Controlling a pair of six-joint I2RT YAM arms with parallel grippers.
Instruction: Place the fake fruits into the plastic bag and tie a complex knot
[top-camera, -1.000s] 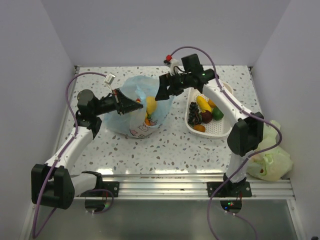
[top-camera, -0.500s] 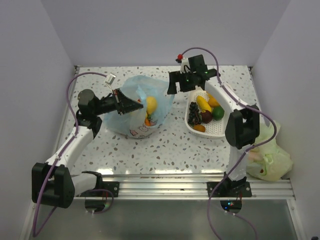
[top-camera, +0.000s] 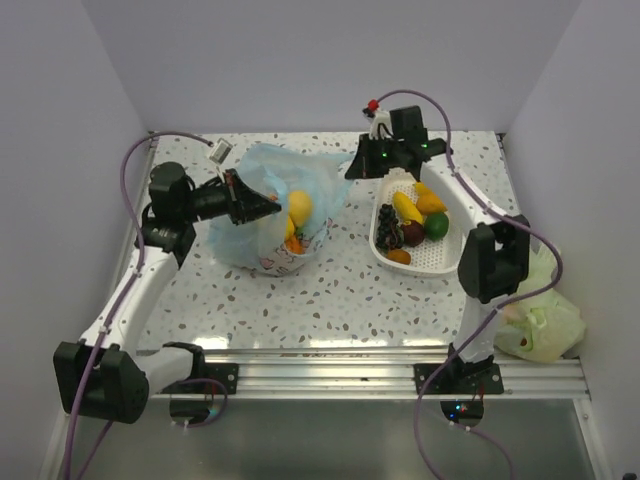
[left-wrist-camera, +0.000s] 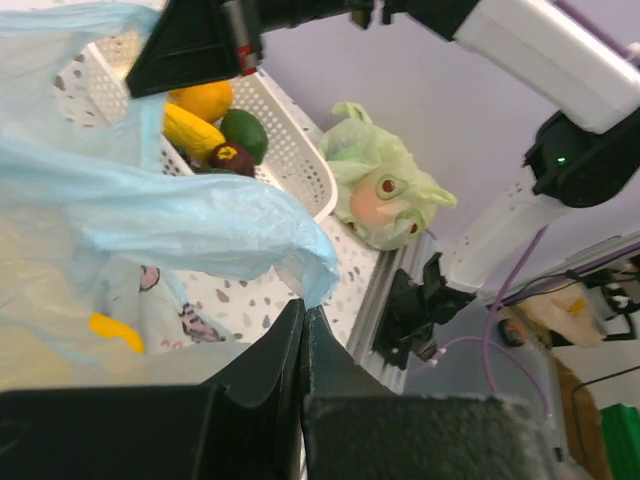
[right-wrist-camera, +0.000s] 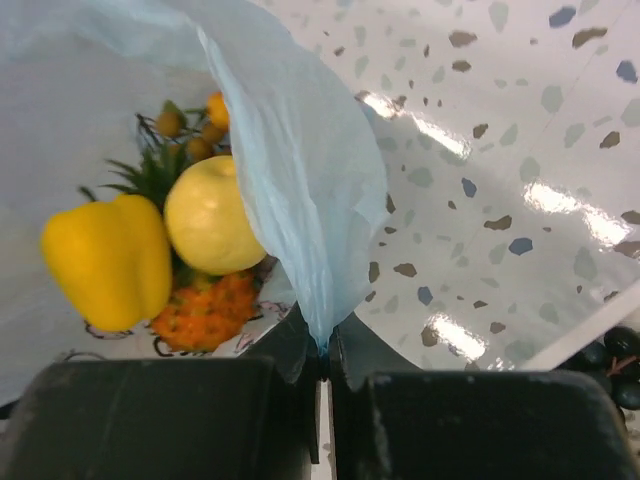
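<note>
The speckled desk (top-camera: 340, 290) carries the thin, crinkly light-blue bag (top-camera: 262, 240) towards its far edge, left of middle. Its mouth gapes upward and is stretched left to right. Cartoon prints show on the film, but no lettering is readable. To the right sits a white perforated basket (top-camera: 440, 262) of glossy fruits (top-camera: 405, 210). In the bag lie a yellow pepper (right-wrist-camera: 105, 262), a round yellow fruit (right-wrist-camera: 208, 215) and a knobbly orange pineapple (right-wrist-camera: 205, 310). The left end effector (top-camera: 272, 203) is pinched tight on the bag's left rim, and the right end effector (top-camera: 357, 170) likewise on its right rim.
</note>
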